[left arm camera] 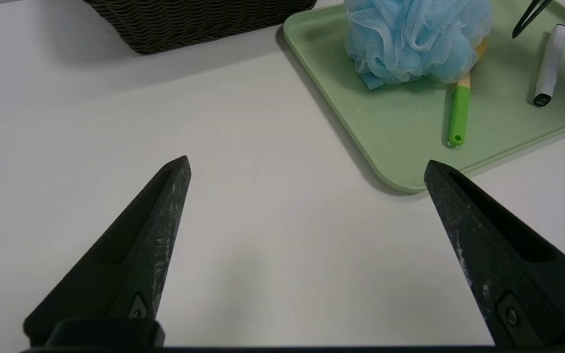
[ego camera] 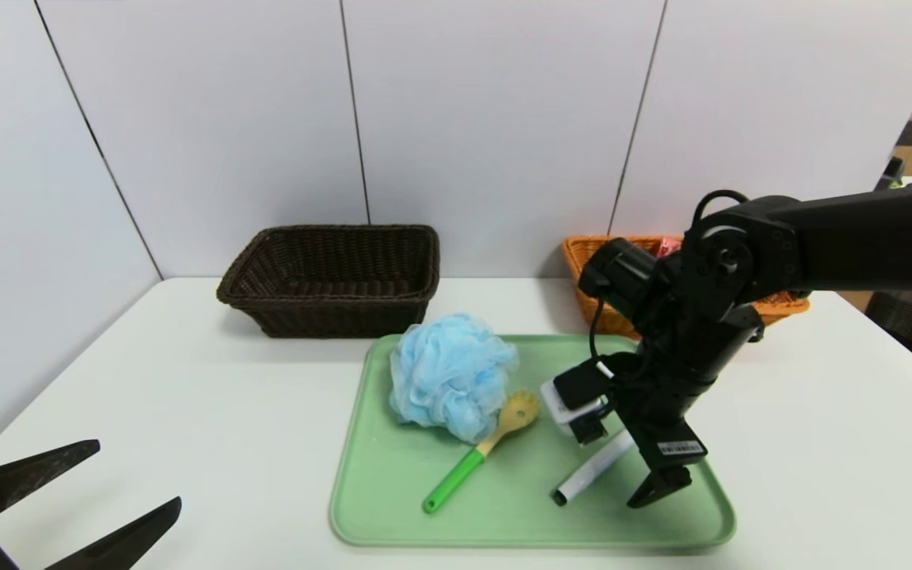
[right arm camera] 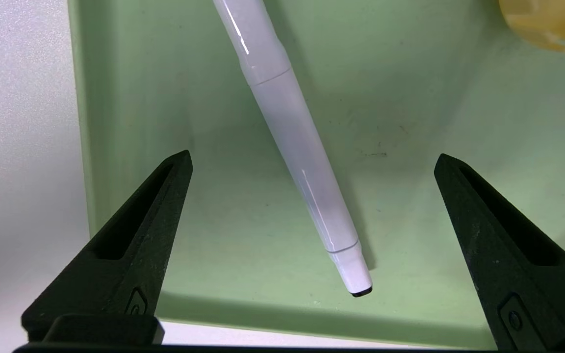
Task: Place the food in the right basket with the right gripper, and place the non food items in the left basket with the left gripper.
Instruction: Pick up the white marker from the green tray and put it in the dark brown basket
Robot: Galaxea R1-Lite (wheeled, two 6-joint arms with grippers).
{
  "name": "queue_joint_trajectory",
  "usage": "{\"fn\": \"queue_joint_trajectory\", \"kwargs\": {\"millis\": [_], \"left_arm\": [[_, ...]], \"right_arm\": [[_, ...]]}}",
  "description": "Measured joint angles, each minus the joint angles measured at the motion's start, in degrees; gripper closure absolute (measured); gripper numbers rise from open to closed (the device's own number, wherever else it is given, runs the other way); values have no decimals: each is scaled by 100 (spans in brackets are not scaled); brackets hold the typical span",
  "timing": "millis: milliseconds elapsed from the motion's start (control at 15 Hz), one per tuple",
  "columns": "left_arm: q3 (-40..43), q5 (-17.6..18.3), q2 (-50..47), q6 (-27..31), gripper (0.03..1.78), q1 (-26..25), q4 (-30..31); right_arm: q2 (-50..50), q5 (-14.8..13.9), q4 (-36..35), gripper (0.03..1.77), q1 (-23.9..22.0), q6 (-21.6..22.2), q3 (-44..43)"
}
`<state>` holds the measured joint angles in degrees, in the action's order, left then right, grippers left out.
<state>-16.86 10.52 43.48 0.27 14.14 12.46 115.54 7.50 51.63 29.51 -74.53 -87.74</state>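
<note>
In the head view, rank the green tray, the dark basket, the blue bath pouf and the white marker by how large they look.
1. green tray
2. dark basket, though it sits farther back, so its true size against the tray is unsure
3. blue bath pouf
4. white marker, partly hidden by the right arm

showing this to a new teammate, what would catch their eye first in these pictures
Probably the fluffy blue bath pouf at the back left of the green tray, its edge beside the head of a green-handled spoon. Next, the right gripper, jaws wide open, pointing down over a white marker near the tray's front right. The left gripper sits open over bare table, off to the left.
</note>
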Motion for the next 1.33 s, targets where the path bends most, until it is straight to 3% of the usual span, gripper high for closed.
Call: {"fn": "queue_joint_trajectory", "kwargs": {"millis": [333,600,800,933,1333], "left_arm": [[44,-2,-5,-2,12,2,18],[49,-2,-2,-5,12,27,21],[49,0,9,-2,12,29,18],[44,4,23,0,12,29,16],[66,13,52,0,12,27,11]], "right_arm": [[111,-1,-1,10,-2,-38,-41],[171,-1,-4,71,-17,-55,-57],[171,-9,-6,102,-49,-71,-74],[151,-17,-6,165,-61,-85,-68],[-110,-6,-50,162,-88,-40,-85]]}}
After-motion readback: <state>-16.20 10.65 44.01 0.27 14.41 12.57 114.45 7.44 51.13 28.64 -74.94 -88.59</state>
